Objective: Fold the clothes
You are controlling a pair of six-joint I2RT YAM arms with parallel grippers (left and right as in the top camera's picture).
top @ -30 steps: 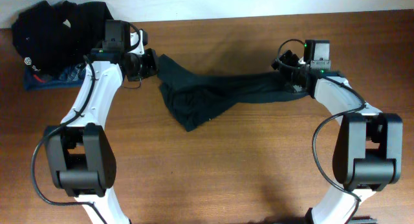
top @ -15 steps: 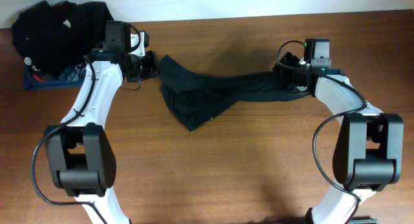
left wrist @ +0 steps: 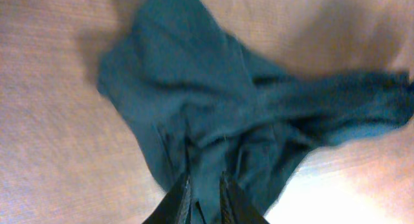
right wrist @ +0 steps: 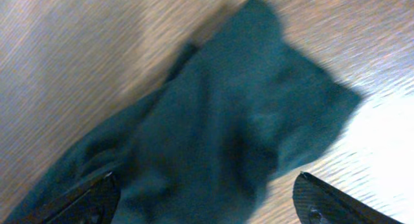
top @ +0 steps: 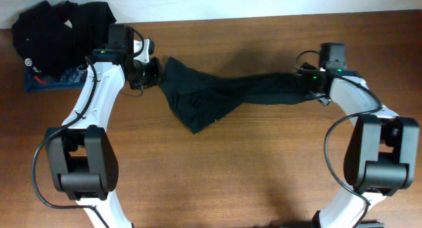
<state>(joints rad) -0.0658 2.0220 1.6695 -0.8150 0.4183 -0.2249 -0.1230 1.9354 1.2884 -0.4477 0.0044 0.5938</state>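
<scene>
1. Two arms stand at the near edge of the table [top: 231, 175]. The left arm [top: 99, 103] and right arm [top: 356, 103] each rise from a dark base and reach away toward the far half.
2. The left arm angles inward. The left gripper [left wrist: 203, 198] points right, at the left end of the black garment [top: 211, 96].
3. The left fingers [left wrist: 180, 199] are almost together with cloth showing at the narrow gap. I can't tell whether it is pinched or loose.
4. The right arm bends inward. The right gripper [right wrist: 207, 201] points left, over the garment's right end.
5. The right fingers [right wrist: 90, 195] are spread wide, one at each side of the wrist view, with cloth lying between and below them, not clamped.
6. Hard to see:
   - From overhead, both sets of fingertips are lost in dark cloth and shadow.
   - Both wrist views are blurred, and the cloth looks teal there.
   - The right wrist view cuts the garment off at the lower left.
   - No sleeve or collar can be made out.
7. The garment lies mid-table between the grippers with its long axis left to right. The left end sits slightly farther back. It is bunched and wide on the left, with a corner pointing toward the near edge, and narrows to a band on the right.
8. In the far left corner is a pile of dark clothes [top: 59, 27] on a blue cloth [top: 39, 83].
</scene>
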